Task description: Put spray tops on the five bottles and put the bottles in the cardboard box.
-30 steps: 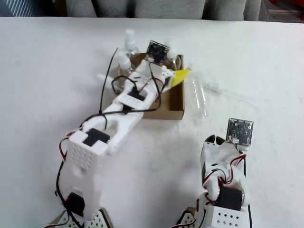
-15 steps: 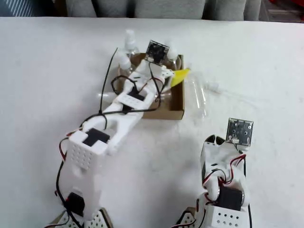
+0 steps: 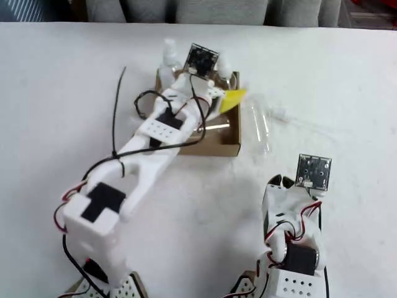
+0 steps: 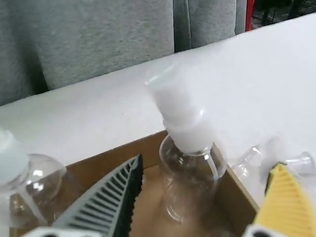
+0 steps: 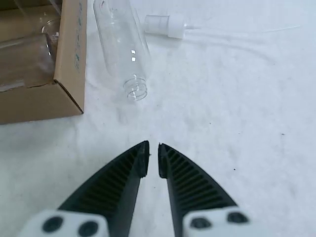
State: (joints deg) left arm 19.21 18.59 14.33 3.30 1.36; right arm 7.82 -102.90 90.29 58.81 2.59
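Observation:
The cardboard box (image 3: 231, 141) lies mid-table with several clear bottles in it. My left gripper (image 4: 208, 167) hangs open over the box, its grey and yellow fingers on either side of a capped bottle (image 4: 190, 148) that stands just beyond them. A second capped bottle (image 4: 19, 177) stands beside it in the box. In the high view the left gripper (image 3: 227, 94) is at the box's far right corner. An uncapped bottle (image 5: 121, 49) lies on the table right of the cardboard box (image 5: 69, 64), with a loose spray top (image 5: 165, 24) past it. My right gripper (image 5: 153, 159) is shut and empty, short of that bottle.
The lying bottle (image 3: 261, 126) and spray top (image 3: 277, 113) sit between the box and my right gripper (image 3: 279, 182). A grey curtain hangs behind the table's far edge. Open white tabletop spreads to the left and far right.
The left arm has moved a little to the left, its wrist shifting slightly toward the far side, and its cable has swung left. The right arm has stayed still.

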